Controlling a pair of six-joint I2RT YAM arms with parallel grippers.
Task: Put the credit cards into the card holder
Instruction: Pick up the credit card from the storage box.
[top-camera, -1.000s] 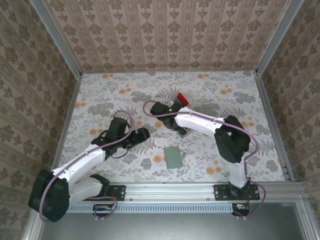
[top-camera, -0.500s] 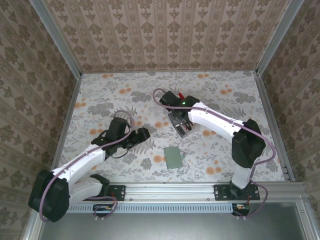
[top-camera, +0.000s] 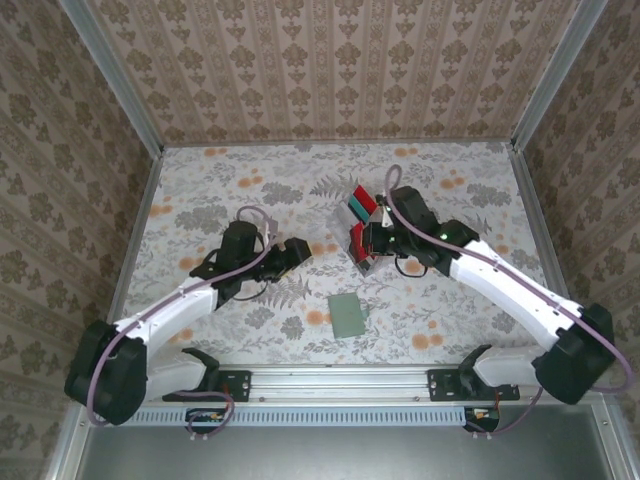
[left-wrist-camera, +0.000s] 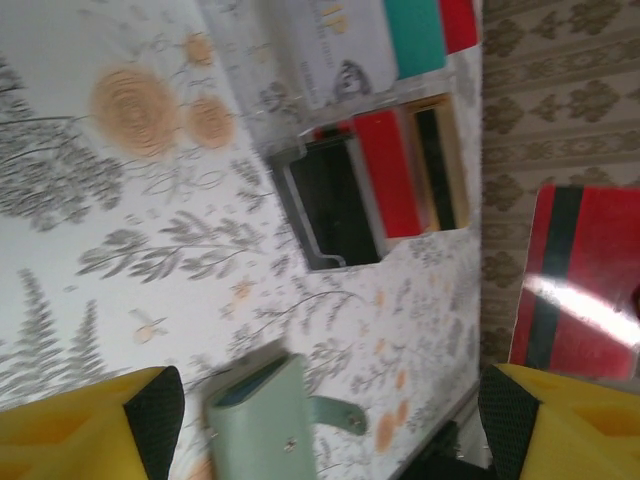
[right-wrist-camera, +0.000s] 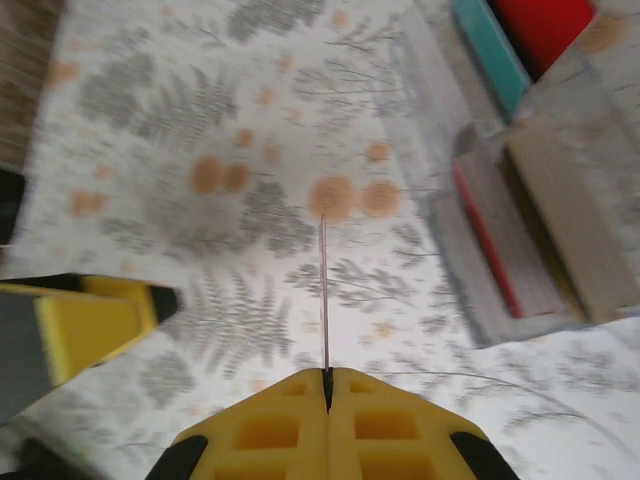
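The card holder (top-camera: 347, 315) is a flat grey-green wallet lying closed near the table's front middle; the left wrist view has it (left-wrist-camera: 265, 420) low between my fingers, strap to the right. My left gripper (top-camera: 293, 254) hovers open left of it, holding nothing. My right gripper (right-wrist-camera: 326, 378) is shut on a thin red credit card (right-wrist-camera: 324, 290), seen edge-on. From the left wrist that card (left-wrist-camera: 585, 285) shows as red with a dark stripe. A clear rack (left-wrist-camera: 380, 185) holds red, black and beige cards; teal (left-wrist-camera: 415, 35) and red (left-wrist-camera: 460, 20) cards stand in its far section.
The rack (top-camera: 362, 250) and its cards (top-camera: 360, 205) sit mid-table by the right wrist. Patterned walls with metal rails close in the back and sides. A metal rail (top-camera: 340, 378) runs along the near edge by the arm bases.
The right arm has swung out to the right and lifted off the rack, carrying the red card. My left gripper has shifted slightly right and away, still open.
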